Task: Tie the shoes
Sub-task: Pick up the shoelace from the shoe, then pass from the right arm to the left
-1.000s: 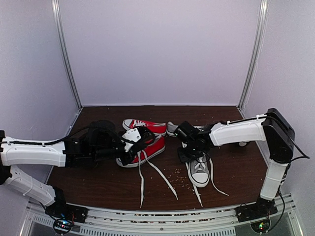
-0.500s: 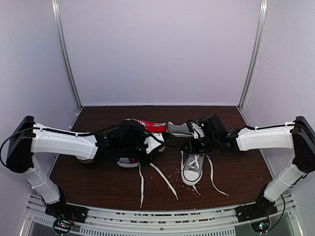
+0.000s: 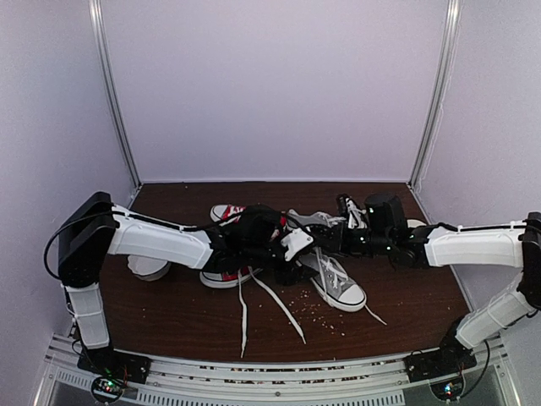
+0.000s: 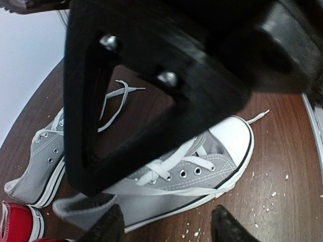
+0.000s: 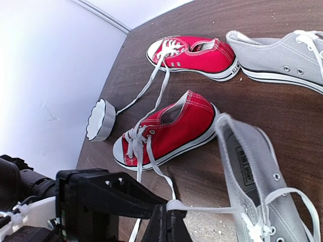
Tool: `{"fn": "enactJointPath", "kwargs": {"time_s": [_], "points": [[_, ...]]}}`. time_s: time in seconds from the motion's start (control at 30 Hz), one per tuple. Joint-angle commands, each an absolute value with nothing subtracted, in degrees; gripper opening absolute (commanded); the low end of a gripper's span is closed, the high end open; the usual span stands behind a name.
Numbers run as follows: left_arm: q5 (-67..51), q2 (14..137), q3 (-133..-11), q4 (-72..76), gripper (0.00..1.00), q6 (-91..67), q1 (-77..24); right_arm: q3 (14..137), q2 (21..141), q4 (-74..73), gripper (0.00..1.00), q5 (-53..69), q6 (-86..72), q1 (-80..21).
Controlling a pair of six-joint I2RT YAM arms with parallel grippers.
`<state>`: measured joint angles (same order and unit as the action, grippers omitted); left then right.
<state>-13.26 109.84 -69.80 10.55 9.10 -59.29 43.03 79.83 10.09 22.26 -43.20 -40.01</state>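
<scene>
At the far left of the desk (image 3: 169,313) a small white round thing (image 3: 149,267) sits just beside the left arm. Two red shoes come next: the near red shoe (image 3: 221,277) lies partly under that arm with its white laces trailing toward the near edge, and the far red shoe (image 3: 230,211) lies behind it.

The left gripper (image 4: 166,229) reaches in over the middle of the desk. Its fingers (image 4: 108,227) stand well apart with nothing between them, and they hover just above the side of the near grey shoe (image 3: 340,286).

That shoe lies right of centre, its white toe cap pointing near and right, its laces loose and untied. Pale crumbs (image 3: 308,298) are scattered on the wood just left of it. The far grey shoe (image 3: 314,222) lies behind it, close to the far red shoe, with its own laces undone.

The right gripper (image 5: 164,222) comes in from the right and meets the left one over the grey pair. Its fingers are pinched closed on a white lace (image 5: 207,207), which runs taut from the fingertips to the eyelets of the near grey shoe. Another lace end from this shoe trails on the desk toward the near right
</scene>
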Motion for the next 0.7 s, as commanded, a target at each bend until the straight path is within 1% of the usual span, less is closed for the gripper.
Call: {"fn": "enactJointPath", "kwargs": {"time_s": [0.0,0.1,0.17,0.3,0.37,0.43,0.5,0.57,0.63,0.67], "points": [[-13.3,111.7,-69.0,24.7,0.52,0.3,-58.7,41.9,78.3,14.5,0.0,21.1,-45.2,-39.7],[-16.3,114.1,-66.6,34.6,0.49,-8.4,-58.6,41.2,78.6,16.0,0.0,19.5,-46.8,-39.4],[-15.7,115.6,-66.8,36.5,0.47,-11.1,-58.6,41.0,79.0,17.3,0.0,19.2,-47.8,-39.3],[-14.0,117.4,-70.4,32.5,0.46,-11.1,-59.1,40.8,80.9,19.9,0.0,19.7,-49.6,-39.3],[-11.9,118.6,-72.3,29.5,0.43,-11.6,-59.2,41.0,81.3,20.3,0.0,19.7,-50.1,-39.3],[-10.3,118.7,-71.9,29.7,0.39,-11.9,-59.1,40.9,81.2,20.7,0.0,19.5,-50.6,-39.3],[-9.3,118.4,-71.0,31.2,0.31,-12.1,-59.1,40.7,80.8,20.7,0.0,19.6,-50.9,-39.3],[-9.2,118.4,-70.9,31.8,0.17,-12.3,-59.0,40.6,80.5,20.3,0.0,19.8,-50.8,-39.3],[-9.3,118.6,-70.9,32.1,0.01,-12.4,-58.8,40.4,80.0,19.4,0.0,20.0,-50.5,-39.3],[-9.4,118.6,-70.9,32.4,0.0,-12.5,-58.8,40.2,79.6,19.0,0.0,20.1,-50.2,-39.3]]}}
